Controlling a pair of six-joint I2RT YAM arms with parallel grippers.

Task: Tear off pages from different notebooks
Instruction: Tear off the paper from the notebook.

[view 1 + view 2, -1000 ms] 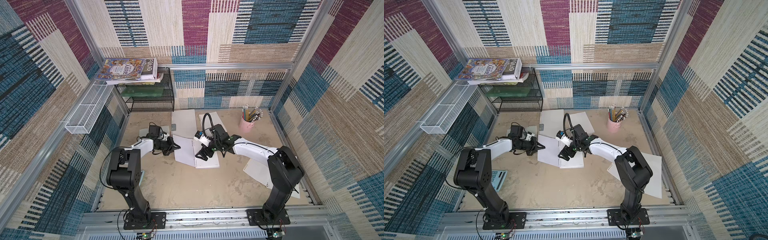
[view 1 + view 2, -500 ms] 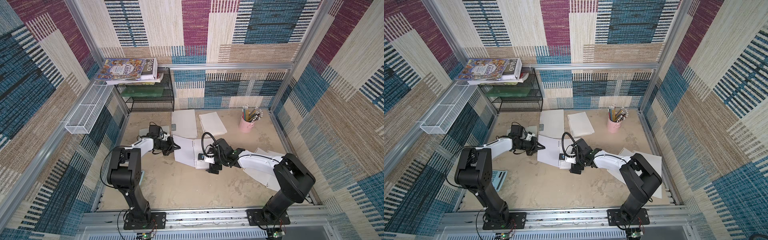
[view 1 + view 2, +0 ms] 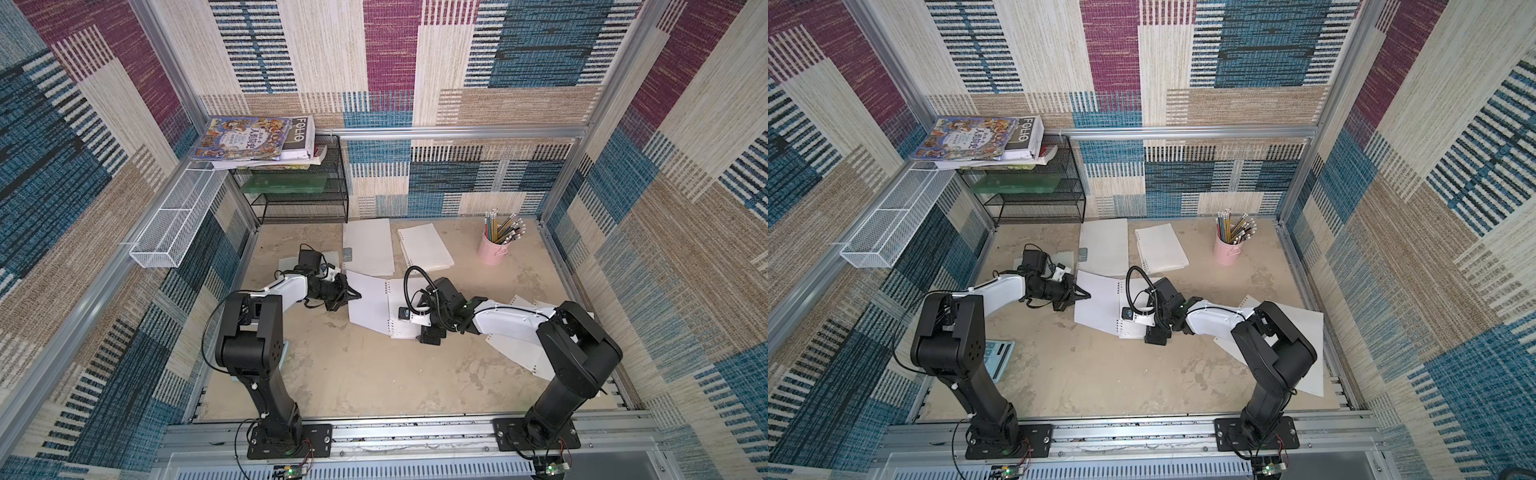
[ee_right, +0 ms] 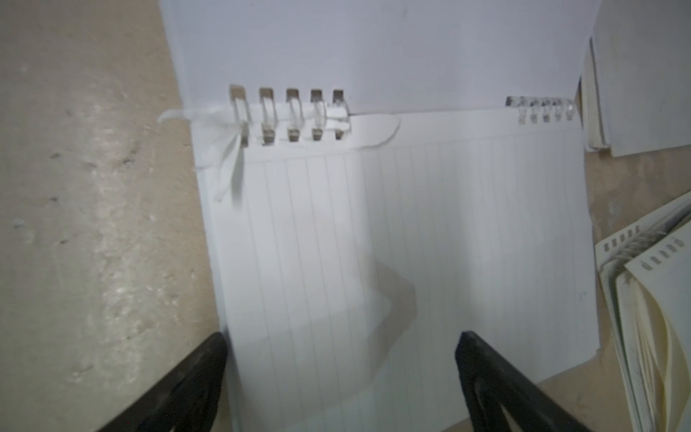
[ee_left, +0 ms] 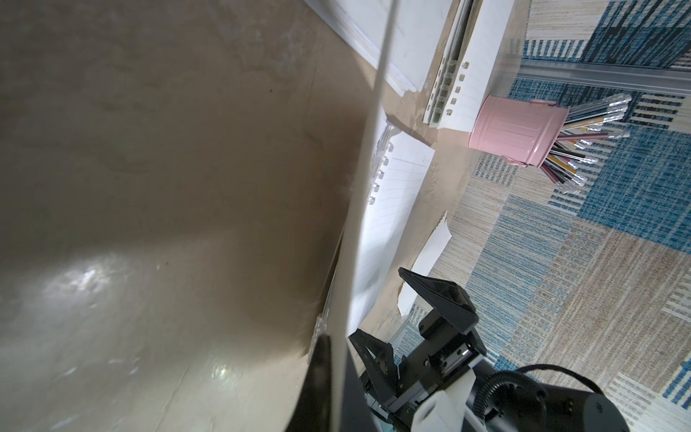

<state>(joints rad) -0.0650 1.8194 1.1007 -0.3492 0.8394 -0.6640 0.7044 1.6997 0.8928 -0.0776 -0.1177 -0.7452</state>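
Walls: woven patches of blue, plum and beige on three sides, held in aluminium framing.
Table (image 3: pixel 332 374): beige and mottled. Both arms reach from the near rail toward its middle.
Wire shelf (image 3: pixel 299 199): black, in the back left corner, with a stack of illustrated books (image 3: pixel 249 139) on top. A white mesh basket (image 3: pixel 174 224) hangs on the left wall beside it.
Punched sheets (image 3: pixel 1304 332): large white leaves lie under the right arm, at the right side of the table. I cannot tell whether they are bound or loose.
Back notebooks: two lie side by side along the back wall, one (image 3: pixel 370 249) behind the left gripper and one (image 3: pixel 424 247) behind the right gripper. Neither gripper touches them.
Open notebook (image 3: pixel 397 309): flat in mid-table between the two grippers, spine running front to back.
Turned sheet (image 3: pixel 368 301): the leaf folded over to the left of the spine, its outer edge raised off the table.
Lined page (image 4: pixel 411 243): the leaf to the right of the spine, lying flat.
Left gripper (image 3: pixel 353 296): clamped shut on the outer edge of the Turned sheet, on the side away from the spine. In the left wrist view the paper runs edge-on out of it.
Right gripper (image 4: pixel 342 340): spread wide and holding nothing. It sits low over the outer part of the Lined page, pointing at the spine, with one finger at the page's side edge and the other over the paper. Whether it touches the page cannot be told.
Pink cup (image 3: pixel 494 249): full of pencils, back right, well apart from both grippers.
Calculator (image 3: pixel 998 357): light blue, beside the left arm's base.
Paper shreds (image 4: pixel 224 149): torn white strips hang from the rings at one end of the spine, ahead of the Right gripper.
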